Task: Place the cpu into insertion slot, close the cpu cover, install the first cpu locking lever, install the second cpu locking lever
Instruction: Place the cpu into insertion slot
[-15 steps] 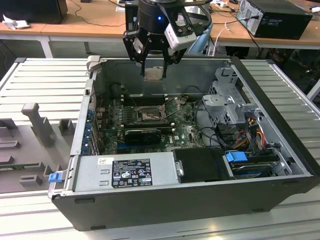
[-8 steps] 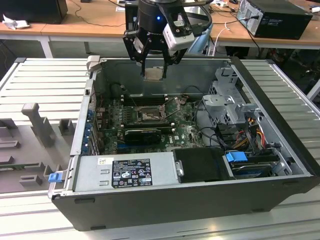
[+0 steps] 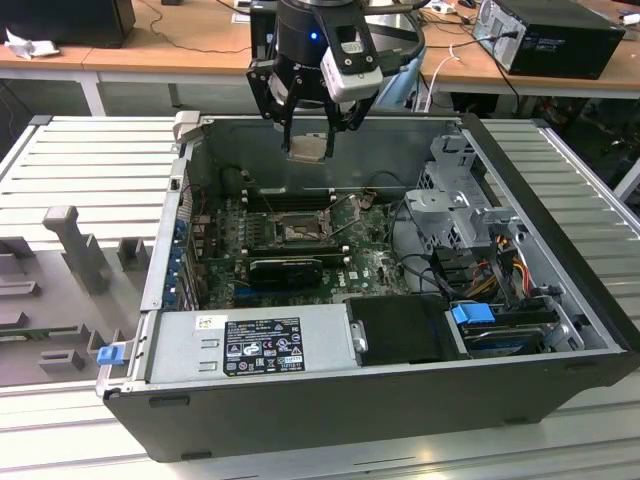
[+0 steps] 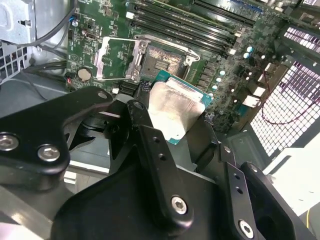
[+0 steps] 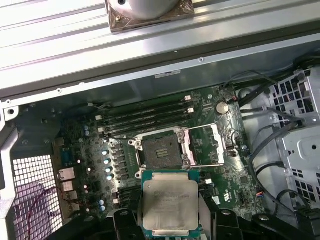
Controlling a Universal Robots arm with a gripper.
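**Chip in the Air, Socket Open Below**

My tool (image 3: 309, 150) is closed down to the width of the cpu (image 5: 169, 205) and pinches it by two opposite edges, silver lid facing up. I hold it above the open computer case (image 3: 400, 400), well clear of the motherboard (image 5: 95, 150). The insertion slot (image 5: 161, 151) lies bare below, apart from the chip. The cpu cover (image 5: 219, 146) is swung open and stands tilted up just beside the slot, so nothing blocks the way down.

The danger, as I judge it, lies in the fit. The slot is only a little larger than the chip, so a small offset or twist would land a corner on the silver rim instead of inside it. A chip seated askew and pressed could harm the fine contacts in the slot. My hold is on thin edges only, so a knock against the case wall could shift or drop the chip. Whether its orientation matches the slot I cannot tell.
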